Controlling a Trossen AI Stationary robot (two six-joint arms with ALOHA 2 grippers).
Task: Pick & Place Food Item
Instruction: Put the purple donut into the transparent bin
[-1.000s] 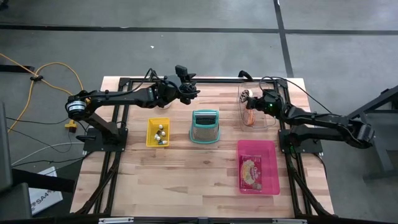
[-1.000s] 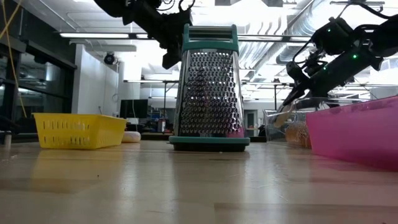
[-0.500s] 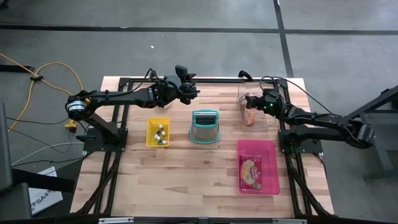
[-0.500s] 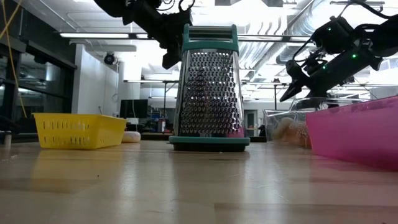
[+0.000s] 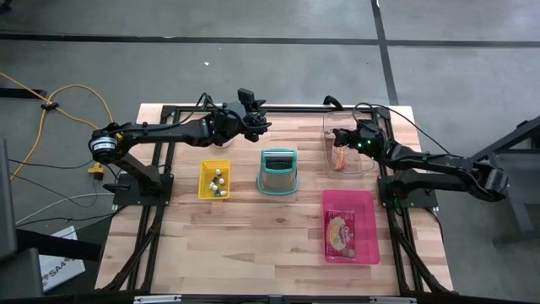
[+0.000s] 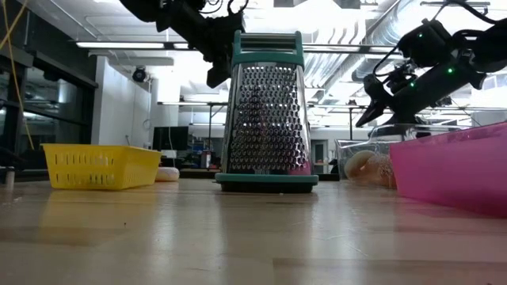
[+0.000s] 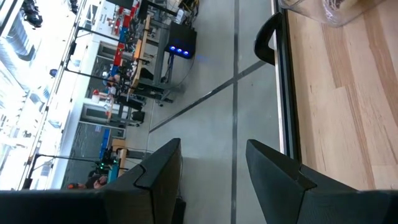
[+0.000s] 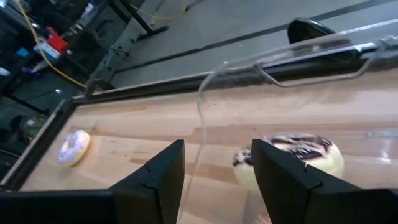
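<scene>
Jaws parted over clear bin (image 5: 348,152) (grater (image 5: 278,171) beside, mid-table)

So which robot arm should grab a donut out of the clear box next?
Probably the right. Its end effector hangs open just above the clear box, looking down at a frosted donut inside. The left end effector is open too, but waits across the table beyond the grater.
</scene>
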